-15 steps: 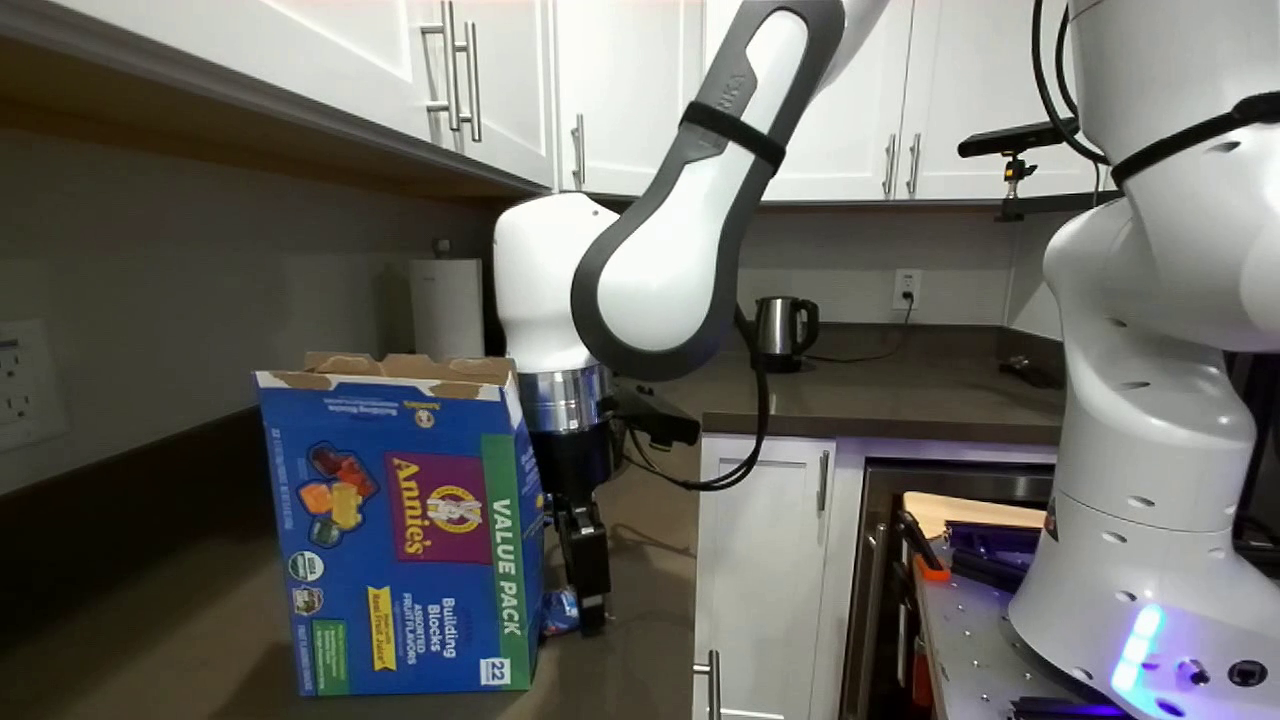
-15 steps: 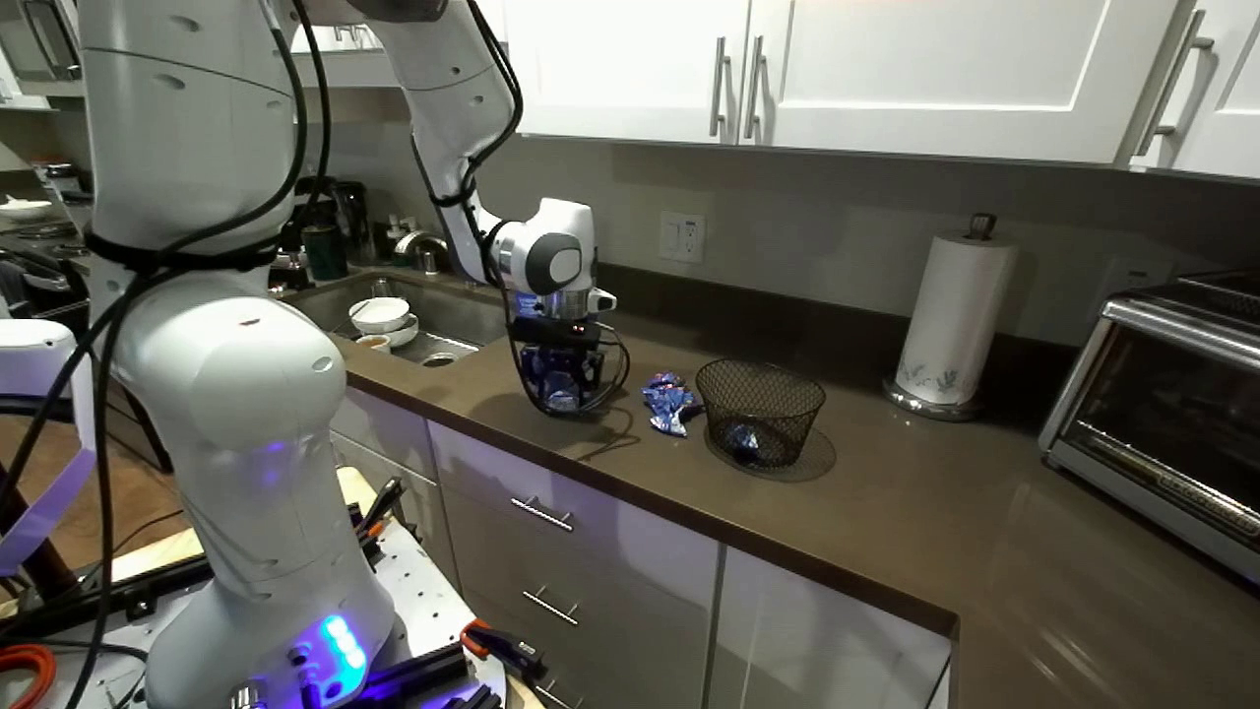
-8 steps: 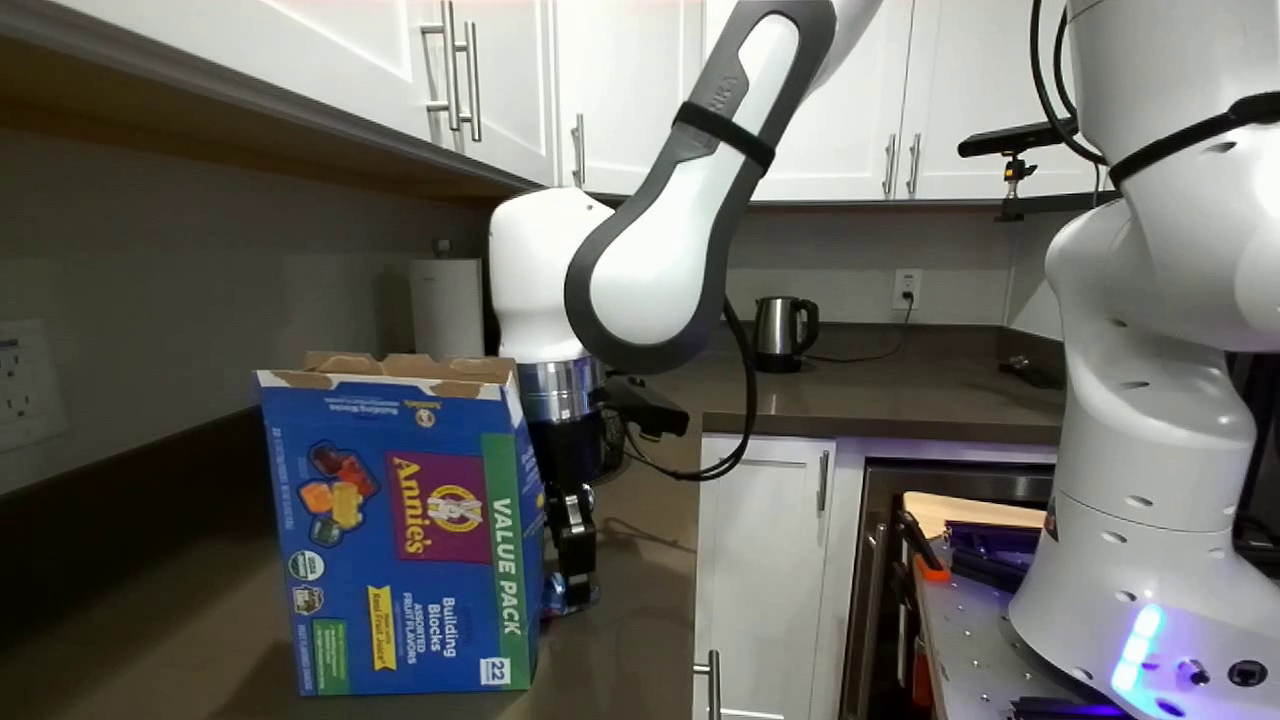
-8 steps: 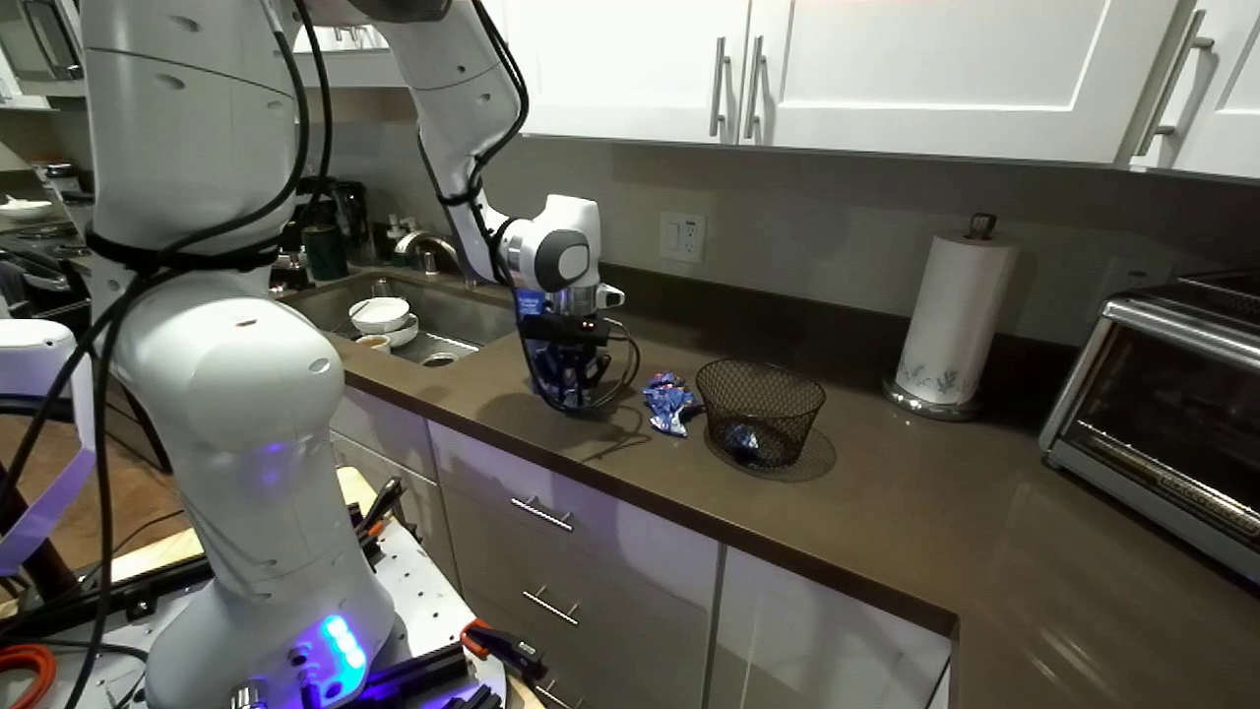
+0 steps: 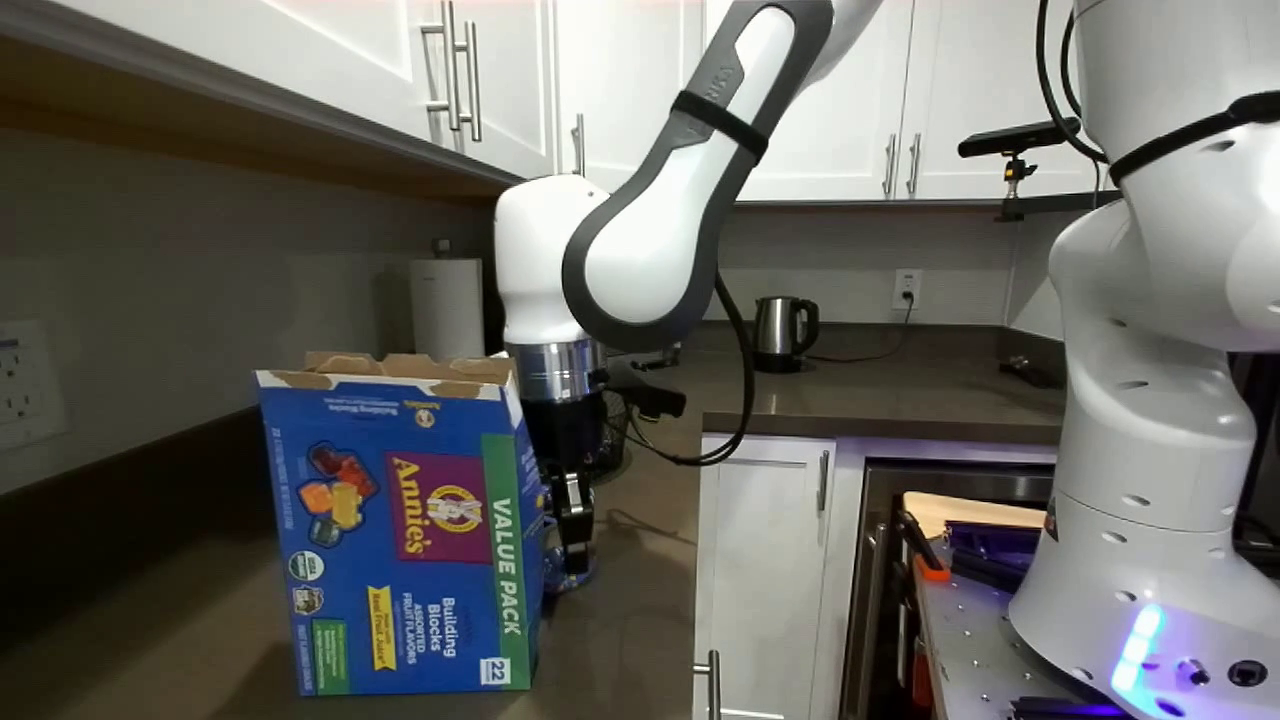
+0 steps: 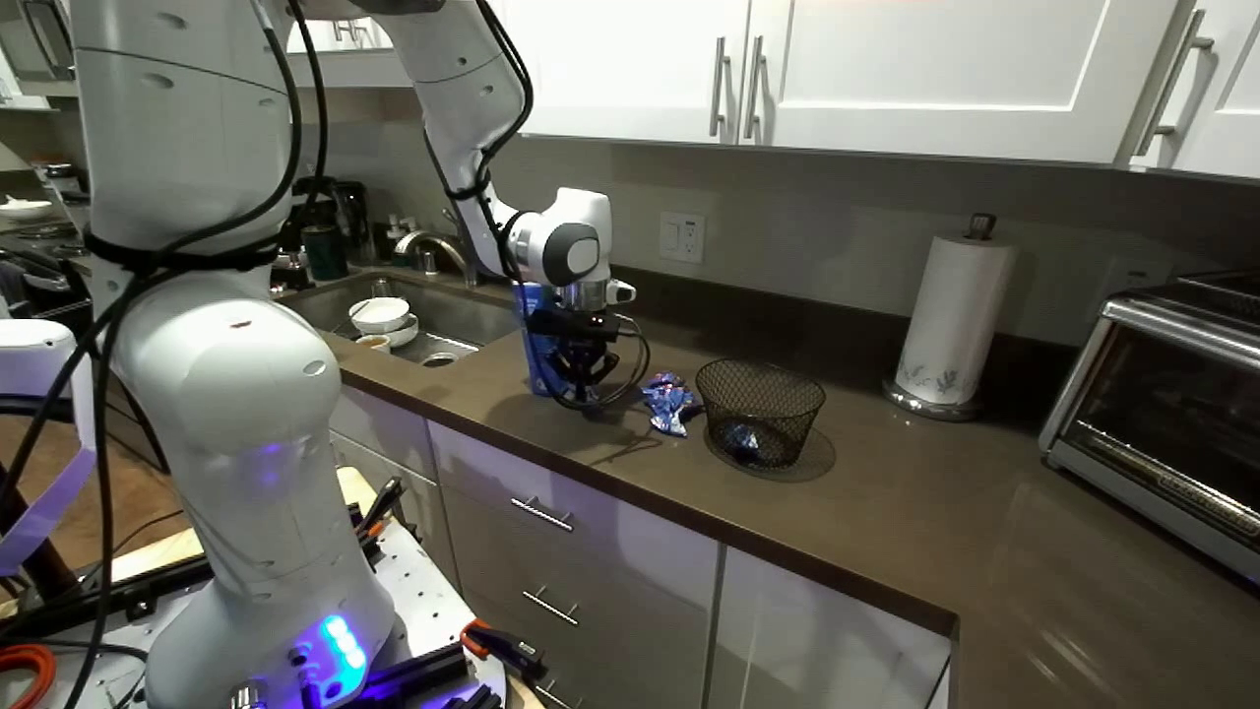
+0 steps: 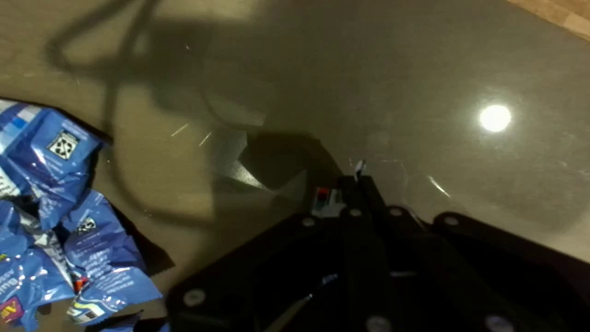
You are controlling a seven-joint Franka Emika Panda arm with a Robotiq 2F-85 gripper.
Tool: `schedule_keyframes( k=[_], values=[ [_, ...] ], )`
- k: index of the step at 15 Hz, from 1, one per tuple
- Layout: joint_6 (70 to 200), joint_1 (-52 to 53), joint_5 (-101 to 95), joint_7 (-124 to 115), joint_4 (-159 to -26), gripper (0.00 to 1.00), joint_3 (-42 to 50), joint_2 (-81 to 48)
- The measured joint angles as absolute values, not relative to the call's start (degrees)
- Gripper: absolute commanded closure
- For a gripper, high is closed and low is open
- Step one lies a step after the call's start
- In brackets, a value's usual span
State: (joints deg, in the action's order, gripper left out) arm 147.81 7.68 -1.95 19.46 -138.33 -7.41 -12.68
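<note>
Blue, crinkled foil snack pouch: your black two-fingered end effector pinches it, jaws nearly meeting, presumably because its film is so thin.

1. The robot arm rises from its white base, on which a blue light is shining.
2. In both exterior views, the forearm slopes downward, toward the wrist.
3. The wrist is bent so that its silver ring is directed nearly straight down.
4. The black gripper hangs below this ring, with its tips downward; in an exterior view it is partly hidden.
5. In the wrist view, the two fingers lie side by side in a pinching grip, with almost no gap between their tips.
6. A black strap goes around the forearm.
</note>
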Motion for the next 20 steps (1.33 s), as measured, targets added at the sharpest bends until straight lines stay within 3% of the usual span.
schedule_keyframes(
  k=[7, 8, 9, 13, 20],
  values=[
    [139.42, 7.95, -3.09, 18.50, -138.25, 0.96, -8.09, -3.85],
    [137.61, 8.04, -3.19, 18.50, -138.18, 0.71, -8.19, -2.06],
    [135.96, 8.19, -3.19, 18.50, -138.10, 0.70, -8.23, -0.34],
    [132.69, 8.73, -2.24, 18.60, -138.09, 0.45, -8.28, 2.82],
    [134.80, 9.41, 1.53, 19.37, -138.43, 0.02, -8.46, -2.35]
  ],
)
